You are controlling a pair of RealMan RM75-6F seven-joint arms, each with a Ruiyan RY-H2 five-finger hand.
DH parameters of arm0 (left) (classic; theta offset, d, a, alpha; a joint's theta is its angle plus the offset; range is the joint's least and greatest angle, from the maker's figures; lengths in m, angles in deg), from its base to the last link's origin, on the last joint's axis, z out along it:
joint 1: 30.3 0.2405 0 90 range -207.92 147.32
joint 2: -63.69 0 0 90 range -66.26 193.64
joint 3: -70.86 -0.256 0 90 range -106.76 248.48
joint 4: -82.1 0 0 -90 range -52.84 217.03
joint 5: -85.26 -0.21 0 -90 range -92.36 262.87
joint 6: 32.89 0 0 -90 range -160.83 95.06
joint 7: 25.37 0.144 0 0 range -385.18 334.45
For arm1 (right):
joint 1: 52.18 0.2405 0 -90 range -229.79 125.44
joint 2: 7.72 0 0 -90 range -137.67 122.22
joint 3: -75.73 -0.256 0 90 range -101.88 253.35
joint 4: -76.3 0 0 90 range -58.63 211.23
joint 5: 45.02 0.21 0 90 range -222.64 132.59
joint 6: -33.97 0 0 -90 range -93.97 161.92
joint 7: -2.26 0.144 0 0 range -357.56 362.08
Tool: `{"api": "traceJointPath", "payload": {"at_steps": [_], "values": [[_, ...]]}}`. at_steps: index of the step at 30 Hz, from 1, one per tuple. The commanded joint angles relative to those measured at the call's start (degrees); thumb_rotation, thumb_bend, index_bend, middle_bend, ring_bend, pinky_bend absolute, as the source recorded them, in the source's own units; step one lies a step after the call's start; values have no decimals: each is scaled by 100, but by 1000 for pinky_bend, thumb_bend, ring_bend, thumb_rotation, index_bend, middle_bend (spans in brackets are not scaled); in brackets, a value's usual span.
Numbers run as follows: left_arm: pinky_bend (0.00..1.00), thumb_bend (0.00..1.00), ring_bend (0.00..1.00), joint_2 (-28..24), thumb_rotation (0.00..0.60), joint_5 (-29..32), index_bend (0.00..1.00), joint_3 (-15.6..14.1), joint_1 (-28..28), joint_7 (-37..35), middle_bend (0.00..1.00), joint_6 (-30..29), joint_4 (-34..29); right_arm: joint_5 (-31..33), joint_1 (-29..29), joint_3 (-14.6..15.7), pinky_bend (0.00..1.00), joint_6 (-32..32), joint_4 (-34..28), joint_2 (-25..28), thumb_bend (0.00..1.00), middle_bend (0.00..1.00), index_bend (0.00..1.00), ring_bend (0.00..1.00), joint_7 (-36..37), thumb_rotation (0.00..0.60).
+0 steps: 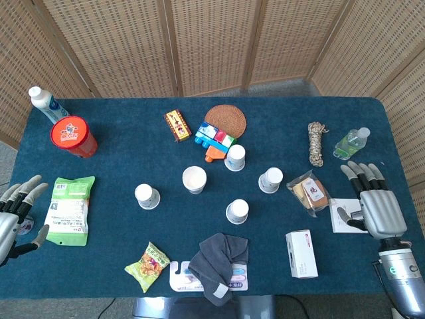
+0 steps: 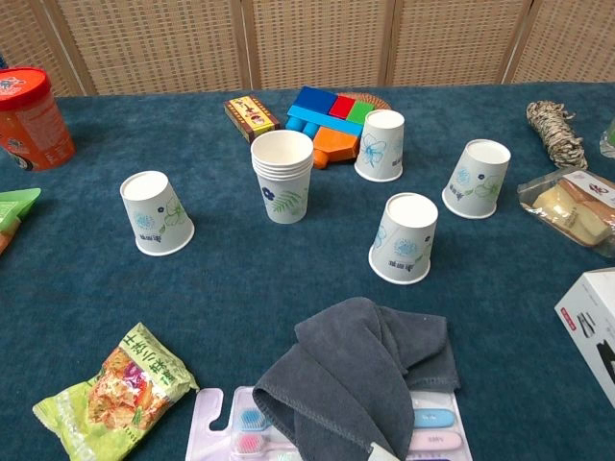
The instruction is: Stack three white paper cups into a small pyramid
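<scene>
Cups: we see four paper cups upside down on the blue worktop (image 1: 119, 133), apart from one another: left cup (image 2: 156, 213), middle cup (image 2: 405, 238), back cup (image 2: 381, 145), right cup (image 2: 478, 179)
Stack: an upright nested stack of cups (image 2: 283, 175) stands between them
Left robot hand (image 1: 14, 214): at the left edge, fingers spread, holding nothing
Right robot hand (image 1: 374, 204): near the right edge, fingers apart, nothing held
Towel: a grey towel (image 2: 356, 375) lies at the front

It looked like a staged test room: woven screens (image 1: 212, 40) closed off the frame's top, and a blue-clothed counter (image 1: 133, 153) carried scattered snacks (image 1: 70, 209) and household oddments.
</scene>
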State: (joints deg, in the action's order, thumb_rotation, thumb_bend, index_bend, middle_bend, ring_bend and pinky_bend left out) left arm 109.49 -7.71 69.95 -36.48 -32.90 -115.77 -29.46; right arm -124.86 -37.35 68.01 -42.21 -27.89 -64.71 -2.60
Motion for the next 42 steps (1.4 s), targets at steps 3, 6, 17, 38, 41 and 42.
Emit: {"api": "traceJointPath", "payload": {"at_steps": [3,6,17,38,41,42], "values": [[0,491,0,-56,600,18,0,-16,-100,8,0,202,-29,-6,-4,10,0,23,-21,7,330,0,68,0,67,600],[0,492,0,-111,600,-46,0,-14,-153,21,0,252,-72,-52,-31,21,0,-24,-29,22,329,0,68,0,90,600],[14,492,0,-459,600,-124,0,123,-633,334,0,840,-284,-68,-47,3,0,-46,-100,75,329,0,68,0,135,600],[97,491,0,527,600,1584,0,470,-2115,2155,0,3162,-170,-64,-312,99,0,-297,-313,294,330,0,67,0,105,600],[104,492,0,746,600,1811,0,511,-2280,2210,0,3324,-20,-89,-379,111,0,-386,-327,321,330,0,65,0,144,600],[104,492,0,817,600,1859,0,525,-2321,2230,0,3343,30,-88,-399,118,0,-400,-329,333,329,0,65,0,159,600]]}}
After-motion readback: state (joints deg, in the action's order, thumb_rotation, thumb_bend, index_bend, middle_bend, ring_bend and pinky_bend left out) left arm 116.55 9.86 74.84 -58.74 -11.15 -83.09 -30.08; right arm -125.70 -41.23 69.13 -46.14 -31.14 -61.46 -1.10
